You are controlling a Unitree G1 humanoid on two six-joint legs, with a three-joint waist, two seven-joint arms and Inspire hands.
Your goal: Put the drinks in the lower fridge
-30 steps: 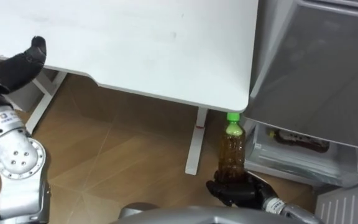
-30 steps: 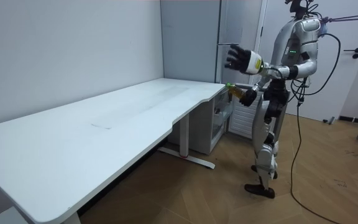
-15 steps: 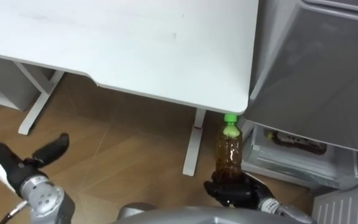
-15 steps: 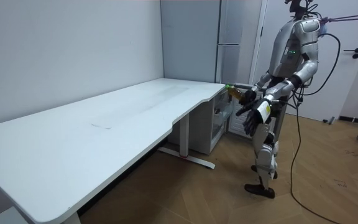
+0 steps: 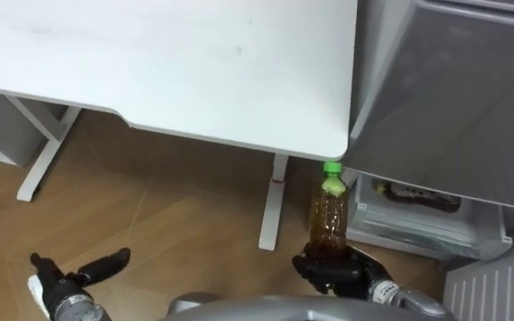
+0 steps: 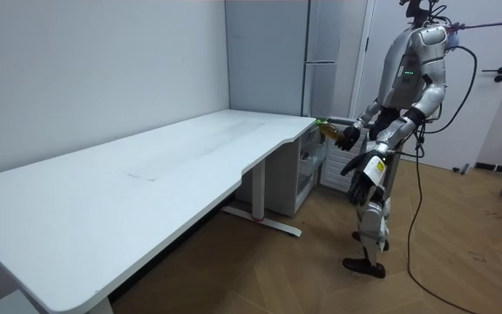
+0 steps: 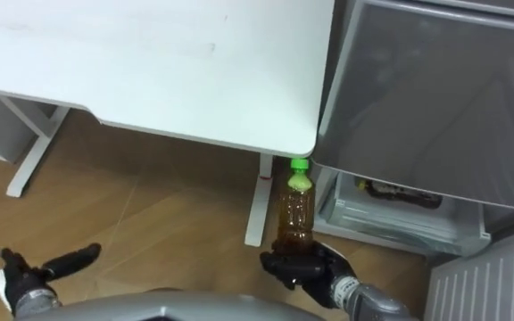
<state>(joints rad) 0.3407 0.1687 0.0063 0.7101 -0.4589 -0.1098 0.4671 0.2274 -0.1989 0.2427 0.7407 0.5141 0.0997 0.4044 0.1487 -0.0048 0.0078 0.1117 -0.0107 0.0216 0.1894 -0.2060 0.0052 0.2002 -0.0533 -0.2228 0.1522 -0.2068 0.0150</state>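
right hand [image 5: 335, 273] clamped round a green-capped brown drink bottle [image 5: 328, 216], left hand [image 5: 65, 281] slack, fingers apart; next, i'd say, reach the bottle into the grey fridge's open lower compartment [image 5: 400, 234].

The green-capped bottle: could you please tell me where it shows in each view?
Left eye view: bottle lower centre-right, upright in the right hand.
Right eye view: bottle lower centre.
Room view: bottle upper right, off the table's far corner.
Shared landmark: the white table.
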